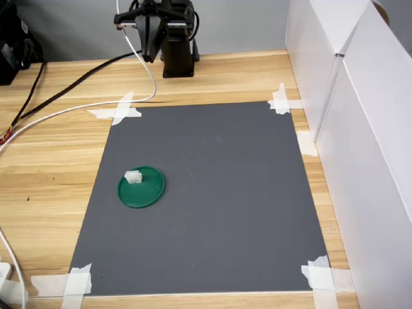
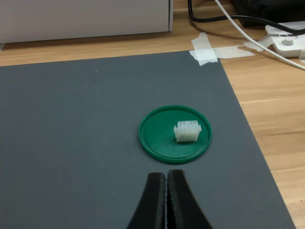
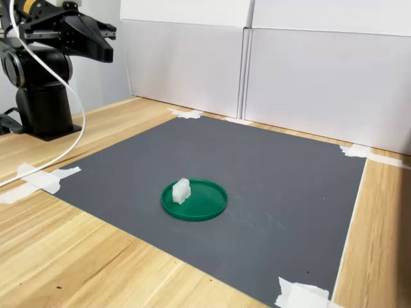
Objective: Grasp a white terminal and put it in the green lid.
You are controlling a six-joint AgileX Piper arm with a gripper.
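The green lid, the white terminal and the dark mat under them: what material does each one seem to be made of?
The green lid looks like moulded plastic, smooth with a faint sheen and a thin raised rim. The white terminal seems to be slightly translucent ribbed plastic. The dark mat looks matte and thin, perhaps rubber or card; I cannot tell which.

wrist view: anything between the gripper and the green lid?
Nothing. In the wrist view, only bare dark grey mat separates the shut gripper from the round green plastic lid, which already holds the small white plastic terminal.

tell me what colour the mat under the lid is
Dark grey mat, plain, clearest in the first exterior view.
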